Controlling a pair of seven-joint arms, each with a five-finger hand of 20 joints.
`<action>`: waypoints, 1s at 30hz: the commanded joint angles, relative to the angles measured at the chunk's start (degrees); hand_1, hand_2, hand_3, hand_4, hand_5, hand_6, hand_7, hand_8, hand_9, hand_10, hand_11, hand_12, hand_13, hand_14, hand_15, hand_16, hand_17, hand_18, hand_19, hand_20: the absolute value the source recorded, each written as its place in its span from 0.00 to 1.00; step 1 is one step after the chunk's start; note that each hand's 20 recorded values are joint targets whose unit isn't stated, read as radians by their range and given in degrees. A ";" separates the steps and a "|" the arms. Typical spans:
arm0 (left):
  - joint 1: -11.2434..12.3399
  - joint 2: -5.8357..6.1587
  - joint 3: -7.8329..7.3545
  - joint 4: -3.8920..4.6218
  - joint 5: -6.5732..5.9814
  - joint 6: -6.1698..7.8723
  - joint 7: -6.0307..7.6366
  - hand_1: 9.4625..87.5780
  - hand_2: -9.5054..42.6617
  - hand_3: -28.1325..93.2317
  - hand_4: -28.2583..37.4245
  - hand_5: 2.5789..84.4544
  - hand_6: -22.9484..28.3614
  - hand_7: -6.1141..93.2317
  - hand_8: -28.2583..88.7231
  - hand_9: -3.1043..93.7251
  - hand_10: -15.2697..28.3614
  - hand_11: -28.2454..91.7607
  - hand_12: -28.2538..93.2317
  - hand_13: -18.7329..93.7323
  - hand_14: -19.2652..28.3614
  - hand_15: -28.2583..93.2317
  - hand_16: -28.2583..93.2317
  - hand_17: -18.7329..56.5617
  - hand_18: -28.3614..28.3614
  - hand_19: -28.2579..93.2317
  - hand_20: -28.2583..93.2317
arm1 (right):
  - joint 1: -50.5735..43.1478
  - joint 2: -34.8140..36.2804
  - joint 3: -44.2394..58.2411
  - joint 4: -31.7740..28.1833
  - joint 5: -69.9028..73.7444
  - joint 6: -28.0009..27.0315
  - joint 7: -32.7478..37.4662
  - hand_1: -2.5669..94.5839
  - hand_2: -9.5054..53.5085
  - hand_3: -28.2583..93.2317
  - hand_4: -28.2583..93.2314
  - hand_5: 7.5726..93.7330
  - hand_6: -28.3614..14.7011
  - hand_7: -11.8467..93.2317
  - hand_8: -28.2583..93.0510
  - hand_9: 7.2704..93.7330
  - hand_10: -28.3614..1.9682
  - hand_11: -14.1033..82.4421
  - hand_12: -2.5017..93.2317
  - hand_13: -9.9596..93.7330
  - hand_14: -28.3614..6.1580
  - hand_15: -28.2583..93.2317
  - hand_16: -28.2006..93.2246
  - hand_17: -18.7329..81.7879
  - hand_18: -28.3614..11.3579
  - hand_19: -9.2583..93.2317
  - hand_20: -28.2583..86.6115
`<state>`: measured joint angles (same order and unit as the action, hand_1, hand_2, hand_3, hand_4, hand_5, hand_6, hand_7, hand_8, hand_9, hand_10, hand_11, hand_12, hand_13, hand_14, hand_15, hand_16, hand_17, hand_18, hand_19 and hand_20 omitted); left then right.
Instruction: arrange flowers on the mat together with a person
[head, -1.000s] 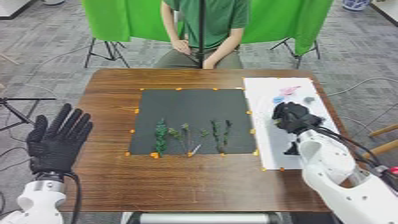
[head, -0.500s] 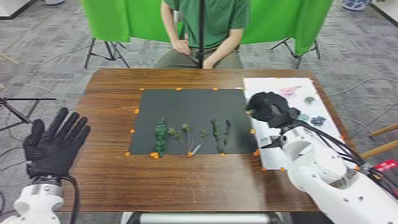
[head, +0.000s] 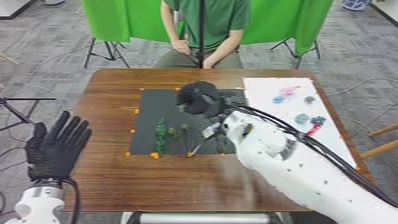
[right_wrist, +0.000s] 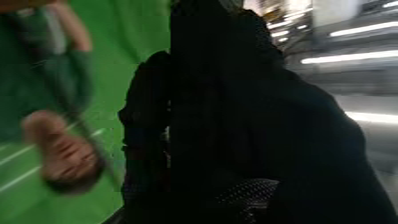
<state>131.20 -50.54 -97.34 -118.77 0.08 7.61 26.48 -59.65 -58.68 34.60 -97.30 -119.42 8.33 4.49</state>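
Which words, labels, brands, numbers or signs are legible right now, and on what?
None that I can read.
Black mat: no legible text.
White mat: no legible text.
Wooden table: no legible text.
Left hand: no legible text.
Right arm: any marking is too small to make out.

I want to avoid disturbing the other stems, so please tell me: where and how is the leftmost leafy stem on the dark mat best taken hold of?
Probably pinch the leafy stem across its middle, coming from above and its left. It lies flat, long and narrow, running near to far, and the thinner stems lie to its right.
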 joint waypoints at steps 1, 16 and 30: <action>-2.41 0.07 1.31 1.97 -0.23 0.20 -1.42 0.18 0.40 0.81 0.00 0.47 0.58 0.11 0.17 0.41 0.65 0.34 0.28 0.40 0.66 0.41 0.17 0.23 0.66 0.38 0.31 | 5.55 -6.72 -6.57 3.48 -2.30 -3.77 -2.81 0.74 0.00 0.71 0.00 0.59 0.72 0.47 0.20 0.74 0.72 0.26 0.45 0.80 0.82 0.42 0.60 0.56 0.46 0.81 0.63; -2.30 1.24 2.45 1.18 -0.64 -0.33 -1.16 0.18 0.40 0.81 0.00 0.47 0.58 0.11 0.17 0.41 0.65 0.34 0.28 0.40 0.67 0.41 0.17 0.23 0.66 0.38 0.31 | 7.23 -8.97 -16.42 6.55 -8.48 -1.53 3.50 0.72 0.00 0.72 0.00 0.58 0.72 0.46 0.18 0.71 0.70 0.26 0.45 0.77 0.80 0.42 0.60 0.55 0.44 0.79 0.63; -4.07 0.54 2.70 2.56 -1.49 -0.11 -2.88 0.18 0.41 0.81 0.00 0.47 0.58 0.11 0.17 0.41 0.64 0.34 0.28 0.39 0.70 0.43 0.18 0.23 0.66 0.39 0.32 | 5.26 -11.18 -14.88 10.20 -12.10 -1.76 5.29 0.69 0.00 0.74 0.00 0.56 0.72 0.41 0.08 0.58 0.62 0.41 0.26 0.68 0.74 0.54 0.57 0.47 0.37 0.74 0.61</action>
<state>128.60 -49.30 -95.23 -117.49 -1.11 7.56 25.14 -53.80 -67.94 18.29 -90.38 -129.57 5.70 8.90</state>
